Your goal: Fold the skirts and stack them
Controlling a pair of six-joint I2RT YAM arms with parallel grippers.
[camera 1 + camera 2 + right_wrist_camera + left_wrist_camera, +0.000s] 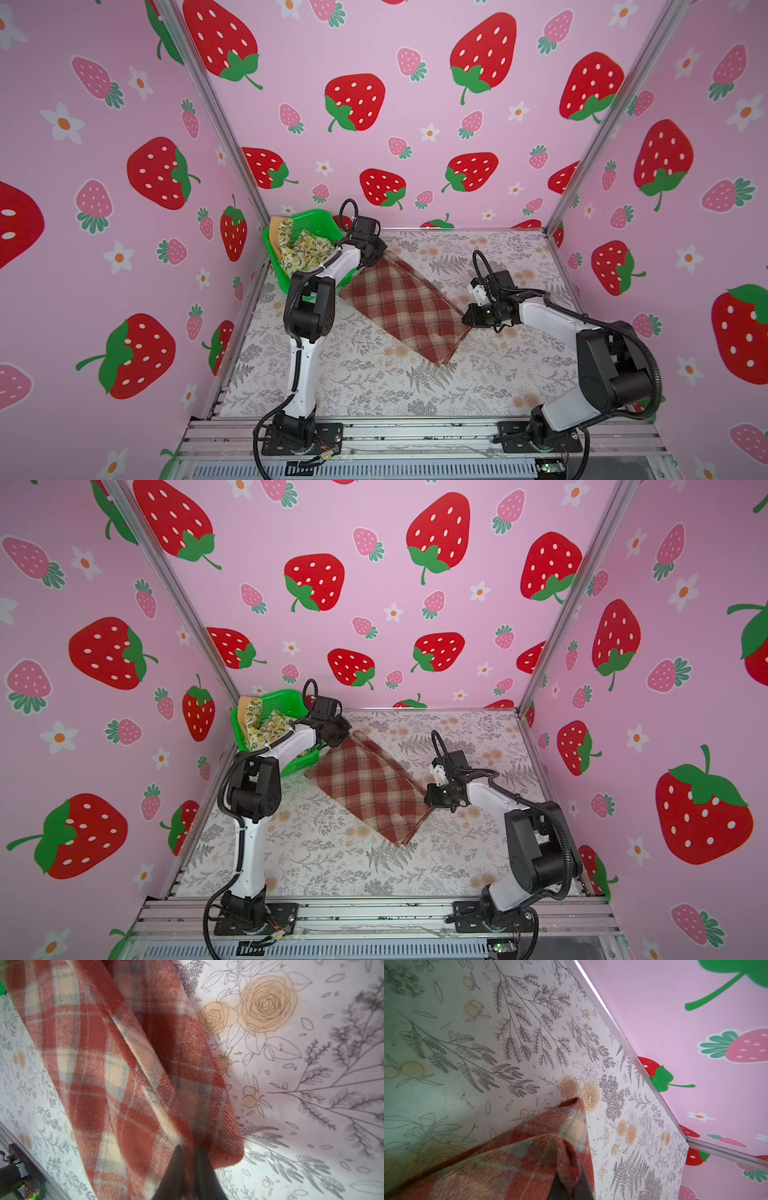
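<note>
SUPERVISOR: Report finger state and garment position.

OPERATOR: I read the left gripper point(379, 255) as clenched on the upper corner of the plaid skirt point(399, 307), just right of the green basket point(318, 216). The right gripper point(466, 322) is clenched on the skirt's right-hand corner. In the right wrist view its dark fingers point(176, 1169) pinch a doubled hem. The skirt lies diagonally at the centre of both top views, mostly flat on the table point(365, 395), and the edge between the two grips appears lifted. The lemon skirt point(305, 249) and the mustard skirt point(275, 227) sit in the basket, at the upper left of the table.

SUPERVISOR: Failure modes from here?

OPERATOR: Three, in my judgement. One — each pinch sits close to the cloth edge, so uneven pull between the arms could strip a corner out. Two — the right pinch appears to hold two layers; if one slips, the fold comes out skewed. Three: the left arm crosses directly over the basket, so a wide sweep could snag its rim or drag the lemon skirt out
</note>
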